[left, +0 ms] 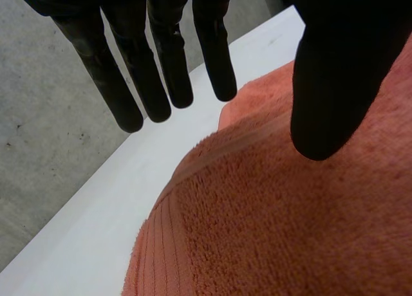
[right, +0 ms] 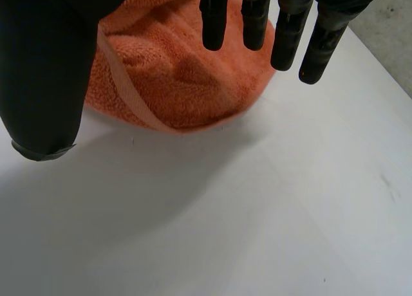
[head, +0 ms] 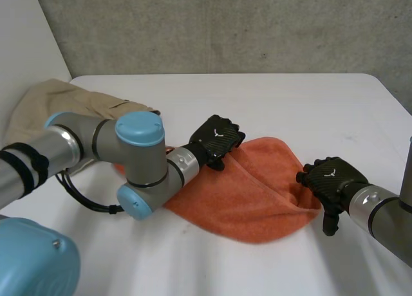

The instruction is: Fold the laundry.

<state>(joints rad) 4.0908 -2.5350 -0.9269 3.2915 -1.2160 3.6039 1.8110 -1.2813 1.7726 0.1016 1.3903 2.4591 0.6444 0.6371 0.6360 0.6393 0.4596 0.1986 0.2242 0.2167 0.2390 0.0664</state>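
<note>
An orange towel (head: 257,193) lies bunched in the middle of the white table (head: 290,103). My left hand (head: 215,140) rests at the towel's far edge, reaching in across the cloth. In the left wrist view its fingers (left: 161,64) stretch straight out past the towel (left: 277,225), and the thumb hangs just over the cloth, apart from them. My right hand (head: 331,180) sits at the towel's right end. In the right wrist view its fingers (right: 286,32) are straight and spread from the thumb, above the towel's rounded edge (right: 174,77), with nothing held.
A beige garment (head: 58,103) lies heaped at the table's back left, behind my left arm. Bare white tabletop (right: 257,206) stretches in front of and to the right of the towel. A grey wall stands behind the table.
</note>
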